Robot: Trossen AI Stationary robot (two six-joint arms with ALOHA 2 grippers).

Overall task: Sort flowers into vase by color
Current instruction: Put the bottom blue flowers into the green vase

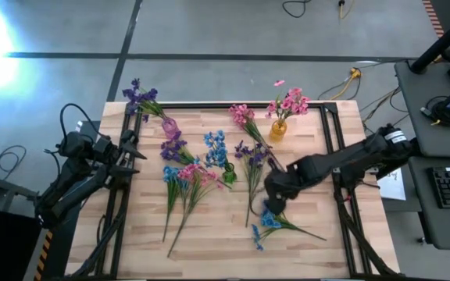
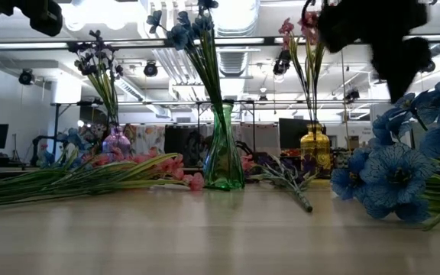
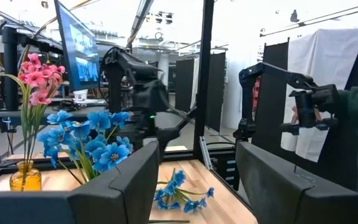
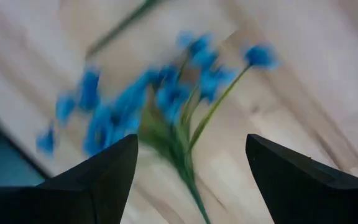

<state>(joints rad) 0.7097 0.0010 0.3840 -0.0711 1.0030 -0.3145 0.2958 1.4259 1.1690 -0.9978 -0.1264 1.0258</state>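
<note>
Right gripper [image 4: 191, 168] spread above my blue sprig [image 4: 166, 106] on the table [image 1: 225, 242].
I see nothing between its fingers; the sprig lies near the front edge. Left gripper [image 3: 197, 180] waits open at the left.

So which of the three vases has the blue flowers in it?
The green vase, in the table's middle. It holds blue flowers; the yellow vase holds pink ones and the purple vase holds purple ones.
</note>
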